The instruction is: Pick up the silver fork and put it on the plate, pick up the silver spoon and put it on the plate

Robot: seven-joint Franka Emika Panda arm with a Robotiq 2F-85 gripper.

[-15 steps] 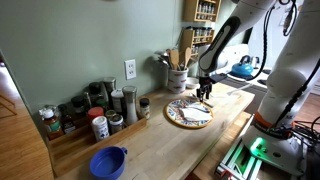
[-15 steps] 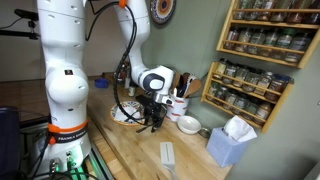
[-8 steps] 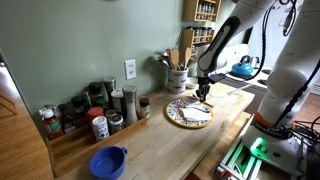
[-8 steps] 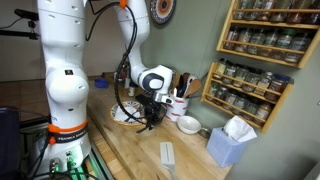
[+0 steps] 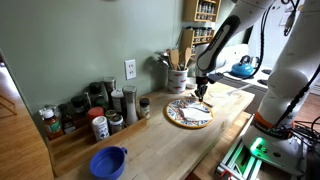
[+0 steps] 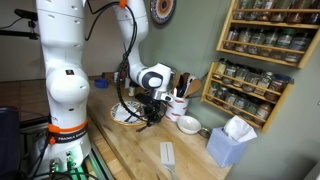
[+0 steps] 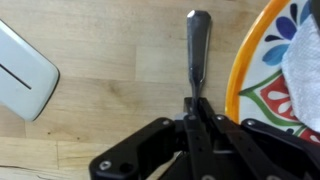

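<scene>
Pinching a silver utensil (image 7: 197, 40) in the fully closed gripper (image 7: 194, 106), just beside the plate (image 7: 238, 80), not yet on it. Cannot tell fork from spoon. Probably left to do: place it, then fetch the other piece.

Wrist view: the utensil (image 7: 196, 45) shows its handle only. The head end is hidden under the gripper (image 7: 195, 112) pinching it, so fork vs spoon can't be told. The plate (image 7: 240, 75), near the worktop's robot-side edge, is cut off at right, and a white flat obj. (image 7: 22, 70) at left. In both exterior views the utensil is too small to make out.
</scene>
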